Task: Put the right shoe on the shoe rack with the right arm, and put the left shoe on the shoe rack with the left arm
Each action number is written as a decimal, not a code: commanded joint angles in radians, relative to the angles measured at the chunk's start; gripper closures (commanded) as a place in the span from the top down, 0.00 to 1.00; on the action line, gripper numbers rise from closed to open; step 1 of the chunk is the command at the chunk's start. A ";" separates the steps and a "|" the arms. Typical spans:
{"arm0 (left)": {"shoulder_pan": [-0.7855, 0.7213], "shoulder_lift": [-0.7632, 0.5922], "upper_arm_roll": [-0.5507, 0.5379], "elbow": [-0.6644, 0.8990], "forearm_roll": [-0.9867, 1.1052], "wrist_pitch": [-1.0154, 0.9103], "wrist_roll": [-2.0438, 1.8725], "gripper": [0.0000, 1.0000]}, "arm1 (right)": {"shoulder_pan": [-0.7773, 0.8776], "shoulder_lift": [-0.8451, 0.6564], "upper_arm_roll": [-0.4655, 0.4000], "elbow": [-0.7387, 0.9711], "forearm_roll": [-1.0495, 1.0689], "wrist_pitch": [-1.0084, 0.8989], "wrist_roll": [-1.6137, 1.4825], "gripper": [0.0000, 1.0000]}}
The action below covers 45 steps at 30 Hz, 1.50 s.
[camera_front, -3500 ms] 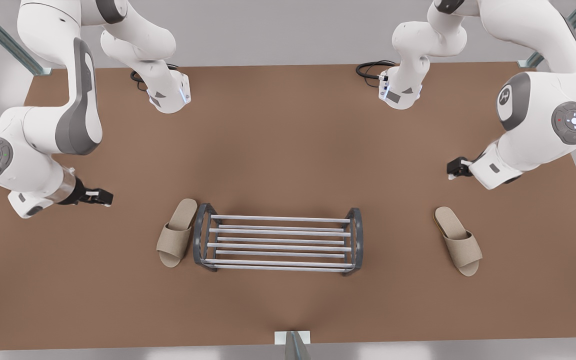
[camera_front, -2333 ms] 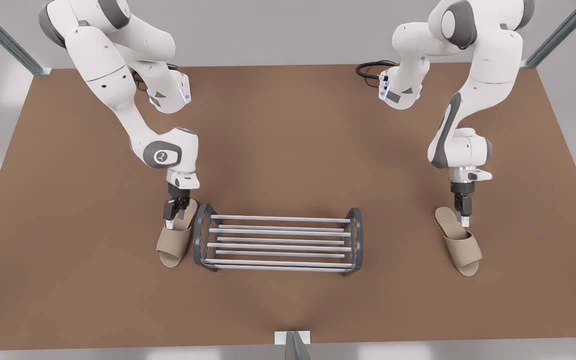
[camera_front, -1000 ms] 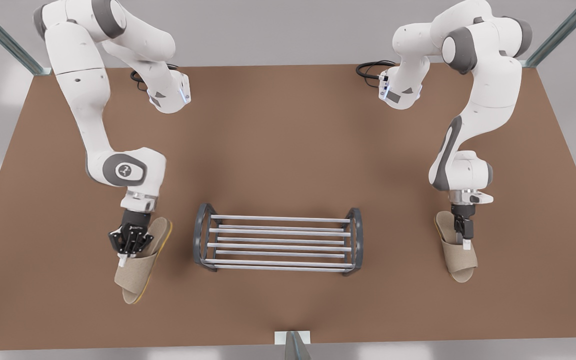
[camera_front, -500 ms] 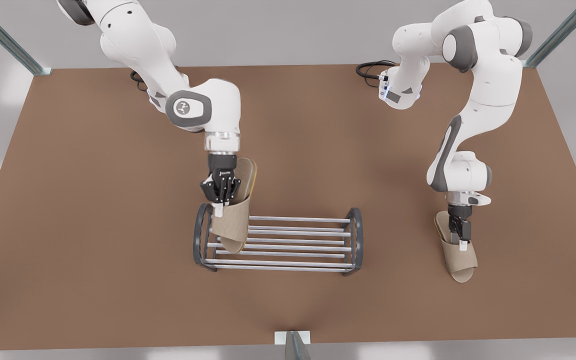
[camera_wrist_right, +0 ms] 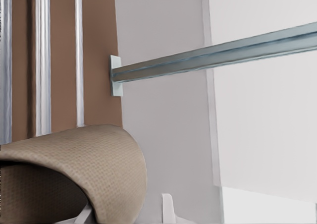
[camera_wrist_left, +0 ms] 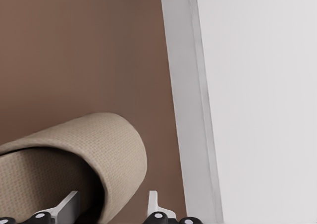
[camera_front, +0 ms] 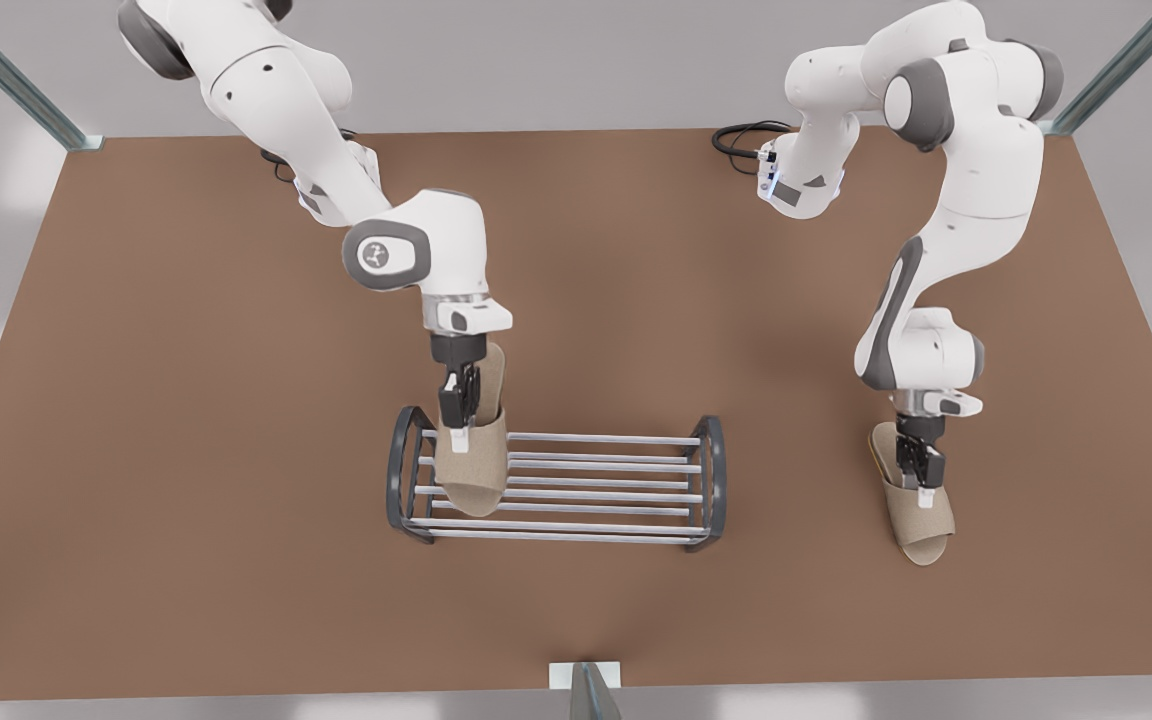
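- Strap grip let the right gripper [camera_front: 458,415] clench the right shoe [camera_front: 471,470], toe down over the shoe rack [camera_front: 708,480], lower centre.
- Left gripper [camera_front: 921,475] pinched the left shoe [camera_front: 921,520] at lower right, probably ready for lifting.

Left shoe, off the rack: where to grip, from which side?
The arched band at its heel-side edge, from straight above: the left shoe lies sole down, so the band is its only raised wall, with room beneath for a finger. The left gripper straddles it there. The right gripper holds the right shoe over the rack.
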<state>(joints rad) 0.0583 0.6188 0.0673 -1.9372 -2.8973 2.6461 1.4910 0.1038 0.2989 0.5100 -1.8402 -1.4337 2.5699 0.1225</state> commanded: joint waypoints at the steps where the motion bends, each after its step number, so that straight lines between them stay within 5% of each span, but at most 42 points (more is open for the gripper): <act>1: 0.002 0.006 0.000 0.007 -0.269 0.002 -0.057 0.72 | 0.001 0.005 0.001 0.001 0.093 0.010 -0.558 1.00; 2: 0.002 0.006 0.000 0.007 -0.269 0.002 -0.057 0.61 | 0.001 0.005 0.001 0.001 0.093 0.009 -0.546 1.00; 8: 0.015 0.027 0.000 0.035 -0.255 0.000 -0.048 0.62 | 0.014 0.019 -0.001 -0.014 0.084 0.007 -0.503 1.00; 10: 0.018 0.029 0.000 0.038 -0.255 0.002 -0.048 0.49 | 0.014 0.020 -0.001 -0.016 0.084 0.007 -0.485 1.00; 19: 0.020 0.030 0.000 0.040 -0.253 -0.001 -0.046 0.50 | 0.030 -0.024 -0.014 -0.057 -0.015 -0.002 -0.303 1.00; 22: 0.018 0.030 0.000 0.040 -0.255 -0.001 -0.046 0.43 | 0.030 -0.202 -0.025 -0.143 0.208 -0.034 -0.340 1.00; 24: 0.018 0.033 -0.001 0.040 -0.255 -0.005 -0.046 0.43 | -0.022 -0.296 -0.051 -0.091 0.654 -0.221 -0.501 1.00; 26: 0.018 0.018 -0.001 0.040 -0.257 -0.011 -0.048 0.45 | -0.032 -0.290 -0.240 0.030 1.044 -0.479 -0.397 1.00; 29: 0.018 -0.020 -0.001 0.053 -0.255 -0.015 -0.043 0.44 | -0.111 -0.228 -0.395 0.116 1.325 -0.684 0.075 1.00; 31: 0.017 -0.062 -0.001 0.053 -0.253 -0.012 -0.041 0.41 | -0.222 -0.155 -0.317 0.145 1.325 -0.766 0.069 0.98; 33: 0.014 -0.105 -0.001 0.052 -0.250 0.006 -0.043 0.33 | -0.208 -0.063 -0.390 0.331 1.332 -0.899 0.082 1.00; 35: 0.012 -0.111 -0.009 0.052 -0.250 0.041 -0.048 0.28 | -0.119 -0.089 -0.515 0.334 1.337 -0.872 0.072 1.00; 39: 0.012 -0.249 -0.115 0.057 -0.258 0.333 -0.110 0.23 | -0.127 -0.136 -0.472 0.279 1.389 -0.867 0.190 1.00; 43: 0.012 -0.369 -0.256 0.248 -0.261 0.732 -0.202 0.23 | -0.121 -0.138 -0.459 0.280 1.374 -0.820 0.180 1.00; 45: 0.011 -0.432 -0.403 0.305 -0.258 0.853 -0.213 0.23 | -0.116 -0.135 -0.458 0.283 1.374 -0.818 0.180 1.00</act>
<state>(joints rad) 0.0782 0.2118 -0.3009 -1.6507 -2.8973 3.1694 1.4001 -0.0125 0.1647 0.0512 -1.5581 -0.0668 1.7672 0.1085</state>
